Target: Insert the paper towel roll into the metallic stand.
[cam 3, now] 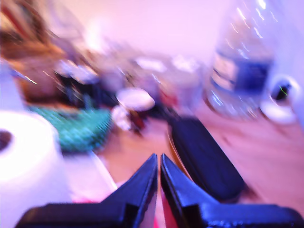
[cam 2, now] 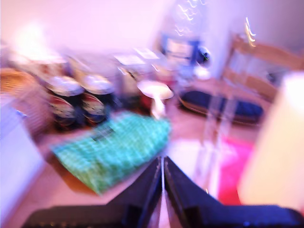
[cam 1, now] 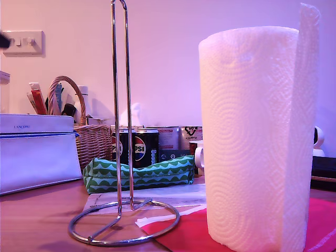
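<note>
Both wrist views motion-blurred; metallic stand top cut off; cans possibly Pepsi, half hidden.

The roll is white paper, matt and soft-looking, with a pressed pattern of swirls and dots. The stand is thin metal wire, chrome, very shiny and smooth. The bench looks like wood, smooth with a weak gloss. The basket is woven wicker, rough. The pouch is green patterned cloth, matt. The cans are glossy metal. The mat is red and matt.
</note>
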